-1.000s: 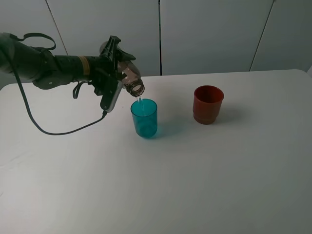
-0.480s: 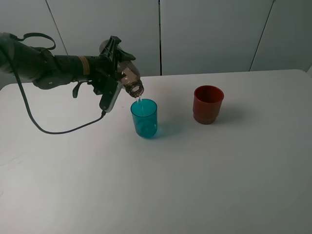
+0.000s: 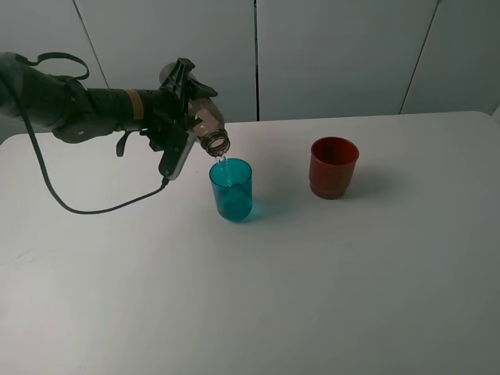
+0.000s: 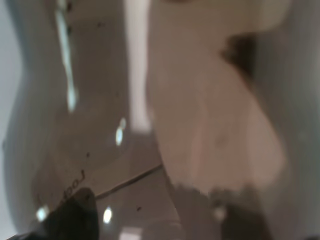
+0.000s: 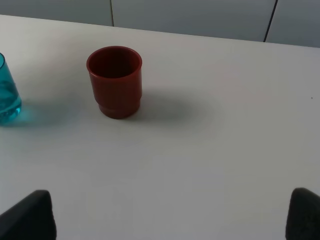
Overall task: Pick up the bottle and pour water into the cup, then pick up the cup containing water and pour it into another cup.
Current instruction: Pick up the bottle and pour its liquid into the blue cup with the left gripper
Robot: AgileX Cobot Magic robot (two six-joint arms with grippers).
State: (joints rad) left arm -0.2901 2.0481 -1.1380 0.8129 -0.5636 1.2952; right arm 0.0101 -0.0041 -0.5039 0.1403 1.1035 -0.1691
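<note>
The bottle, in the upper left of the exterior high view, is tilted steeply, its open neck pointing down just above the rim of the cup, which stands upright on the white table left of centre. The left gripper is clamped on the bottle's body. Well apart to the right, another cup stands upright, and the right gripper has its fingers spread wide, holding nothing.
</note>
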